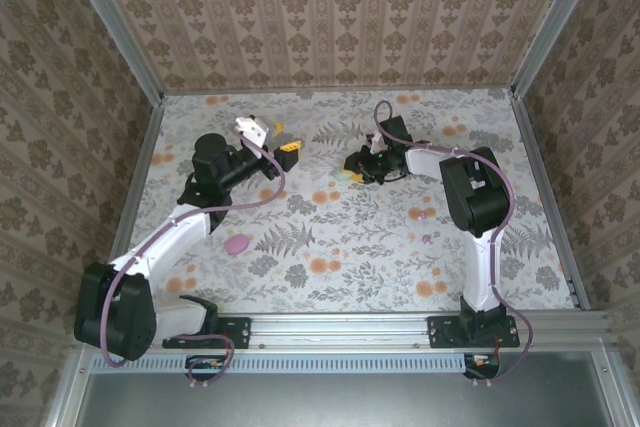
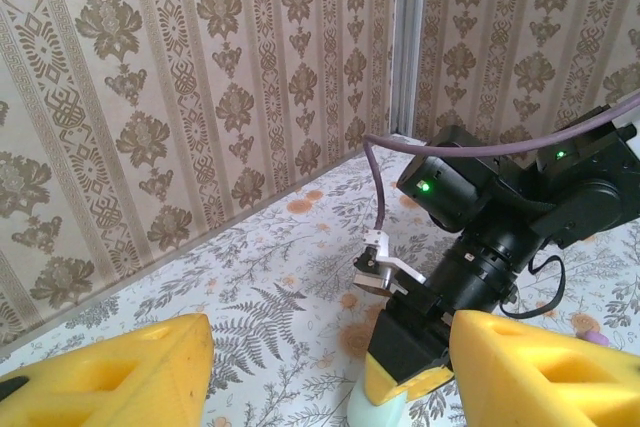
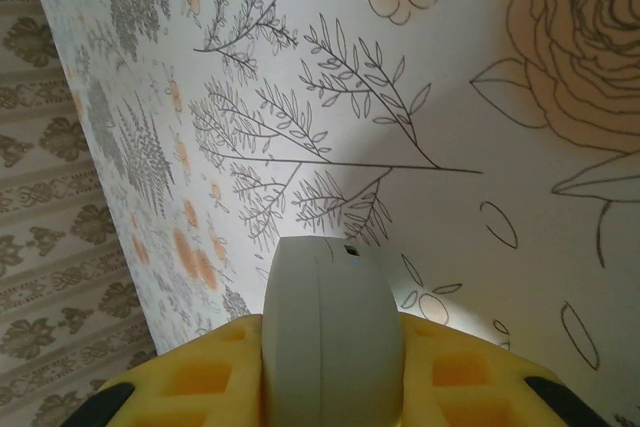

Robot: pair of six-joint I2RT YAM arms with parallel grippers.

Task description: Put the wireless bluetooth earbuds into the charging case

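Between yellow pads of the right gripper (image 3: 330,377), clamps the pale charging case (image 3: 330,307), long axis out past the fingertips, with left gripper (image 2: 332,347) wide, empty, facing it.

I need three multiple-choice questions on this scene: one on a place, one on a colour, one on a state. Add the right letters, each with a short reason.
1. Where is the pink object? A) on the table, beside the left arm B) on the rail C) on the wall
2. Which colour are the fingers of the left gripper? A) blue B) yellow C) red
3. How is the right gripper? A) jaws open, empty B) jaws shut on the charging case C) jaws shut on a cable
Answers: 1 A, it lies on the floral table by the arm. 2 B, both look yellow. 3 B, the pale case sits clamped between them.
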